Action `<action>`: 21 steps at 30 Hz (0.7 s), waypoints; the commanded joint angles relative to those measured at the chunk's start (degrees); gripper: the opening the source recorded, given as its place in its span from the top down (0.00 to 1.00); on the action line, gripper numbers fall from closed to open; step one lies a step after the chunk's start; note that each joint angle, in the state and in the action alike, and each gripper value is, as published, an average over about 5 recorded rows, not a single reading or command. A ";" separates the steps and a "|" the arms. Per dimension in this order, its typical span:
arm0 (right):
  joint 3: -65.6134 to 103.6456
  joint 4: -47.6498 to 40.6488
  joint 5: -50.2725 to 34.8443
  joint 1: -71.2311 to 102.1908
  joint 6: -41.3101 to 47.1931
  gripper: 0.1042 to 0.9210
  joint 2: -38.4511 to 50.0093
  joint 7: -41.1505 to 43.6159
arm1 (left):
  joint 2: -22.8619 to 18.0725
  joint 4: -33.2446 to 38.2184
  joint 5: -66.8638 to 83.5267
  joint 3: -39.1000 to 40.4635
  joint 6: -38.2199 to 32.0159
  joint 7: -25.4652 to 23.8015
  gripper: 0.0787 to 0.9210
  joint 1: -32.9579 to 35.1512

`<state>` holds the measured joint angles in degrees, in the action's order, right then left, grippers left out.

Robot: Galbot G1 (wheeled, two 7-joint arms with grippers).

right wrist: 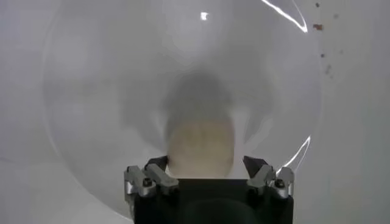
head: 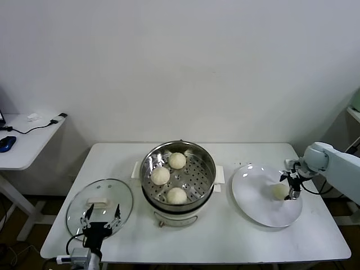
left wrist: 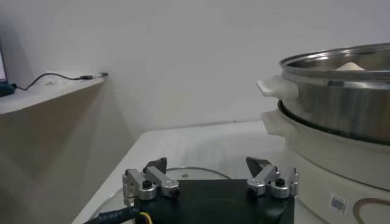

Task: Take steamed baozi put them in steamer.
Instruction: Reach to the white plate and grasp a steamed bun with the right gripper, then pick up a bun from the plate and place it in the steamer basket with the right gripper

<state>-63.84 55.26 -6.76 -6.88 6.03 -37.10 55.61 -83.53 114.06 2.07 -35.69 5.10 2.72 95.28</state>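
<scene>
Closing on the last small round cream-white dough bun (right wrist: 201, 146) is the step in hand: it lies on the flat white plate (head: 250, 203), straddled by the right gripper (head: 292, 189), whose jaws are spread on either side with gaps to the dough. The squeeze is best kept gentle and centred, so the soft dome is not dented. The left gripper (head: 102, 214) hangs wide open over the round glass lid (head: 76, 211), while three more buns sit in the round shiny stainless-steel steamer (head: 206, 154).

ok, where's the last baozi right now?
Head view: the baozi sits on the white plate, right of the steamer, between the right end effector's fingers.
</scene>
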 commanded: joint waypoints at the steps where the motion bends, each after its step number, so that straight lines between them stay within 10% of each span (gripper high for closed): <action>1: 0.32 -0.43 0.47 0.18 -0.15 0.22 -0.83 0.93 | -0.02 0.03 -0.02 0.02 0.06 0.00 0.12 -0.04; 11: -3.97 4.38 -3.35 -7.57 -0.81 0.32 1.47 3.13 | -0.19 0.42 -0.48 0.32 0.15 -0.03 0.12 0.11; 21: -33.66 22.54 -27.44 -46.28 3.31 0.32 0.32 3.38 | 0.23 0.75 -0.47 0.48 0.30 -0.20 0.12 -0.01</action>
<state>-75.47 63.76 -16.31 -23.53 6.75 -35.62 58.50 -83.53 114.73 1.51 -35.23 5.35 2.56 95.32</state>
